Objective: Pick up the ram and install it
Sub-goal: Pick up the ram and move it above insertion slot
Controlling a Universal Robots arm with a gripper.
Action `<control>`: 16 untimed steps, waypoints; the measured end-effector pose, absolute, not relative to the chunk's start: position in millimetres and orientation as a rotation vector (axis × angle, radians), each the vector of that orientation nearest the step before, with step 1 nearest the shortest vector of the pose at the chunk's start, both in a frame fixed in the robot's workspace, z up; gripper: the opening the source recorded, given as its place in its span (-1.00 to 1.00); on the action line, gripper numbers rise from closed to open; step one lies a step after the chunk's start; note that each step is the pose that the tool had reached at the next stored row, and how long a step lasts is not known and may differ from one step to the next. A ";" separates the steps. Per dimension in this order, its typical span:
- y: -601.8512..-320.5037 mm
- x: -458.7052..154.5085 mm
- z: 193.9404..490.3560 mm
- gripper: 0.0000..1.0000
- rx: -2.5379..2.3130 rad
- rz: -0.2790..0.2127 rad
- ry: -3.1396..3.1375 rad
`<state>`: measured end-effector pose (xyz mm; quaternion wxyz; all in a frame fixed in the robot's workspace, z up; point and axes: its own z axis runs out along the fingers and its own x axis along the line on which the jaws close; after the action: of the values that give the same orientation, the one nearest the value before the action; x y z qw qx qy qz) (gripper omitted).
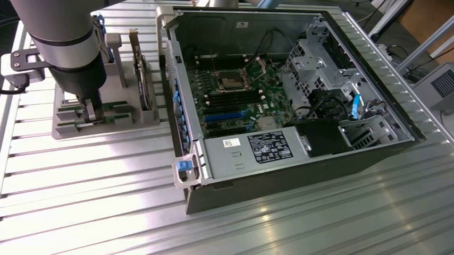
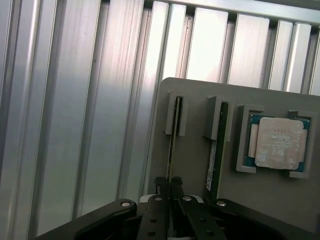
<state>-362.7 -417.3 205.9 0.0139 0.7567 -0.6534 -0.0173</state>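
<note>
1. The black gripper (image 2: pixel 169 184) is closest in the wrist view. Its two fingers (image 2: pixel 161 187) squeeze the ram (image 2: pixel 173 140), a long thin green board stick seen from its edge.
2. The ram stands upright in a slot of the flat grey plastic holder (image 2: pixel 280 205). A second green stick (image 2: pixel 215 150) stands in the next slot, just beside it.
3. The wrist view also shows a square silver chip (image 2: pixel 279 142) lying in a pocket of the holder, past the second green stick.
4. The exterior view shows a big open black computer case (image 1: pixel 298 170) with a green main board (image 1: pixel 241 101) inside. It sits to the exterior view's right of the holder (image 1: pixel 106 130).
5. The thick grey and black arm (image 1: pixel 64 37) points straight down over the holder, with the gripper (image 1: pixel 91 114) low among the slots.
6. An upright card (image 1: pixel 142 79) with a metal edge stands in the holder, between the arm and the case.
7. Everything rests on a ribbed silver metal table (image 1: pixel 85 186).
8. The arm's top is cut off. In the exterior view, the spot where the fingers meet the ram is hard to make out.
</note>
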 end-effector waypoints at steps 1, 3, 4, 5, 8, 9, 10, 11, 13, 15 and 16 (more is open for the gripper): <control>-417.3 -362.8 205.9 -0.73 2.356 -0.054 -2.035; -417.3 -362.7 205.9 -0.73 2.356 -0.054 -2.035; -417.3 -362.7 206.0 -0.73 2.356 -0.054 -2.035; -417.3 -362.7 208.4 -0.73 2.356 -0.054 -2.035; -417.2 -362.7 214.9 -0.73 2.356 -0.054 -2.035; -417.3 -362.7 216.0 -0.73 2.356 -0.054 -2.035; -417.2 -362.7 218.5 -0.73 2.356 -0.054 -2.035; -417.3 -362.7 221.0 -0.73 2.356 -0.054 -2.035; -417.3 -362.7 226.6 -0.73 2.356 -0.054 -2.035; -417.3 -362.8 230.7 -0.73 2.356 -0.054 -2.035; -417.3 -362.7 233.1 -0.73 2.356 -0.054 -2.035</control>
<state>-362.7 -417.3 233.1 0.0139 0.7567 -0.6534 -0.0173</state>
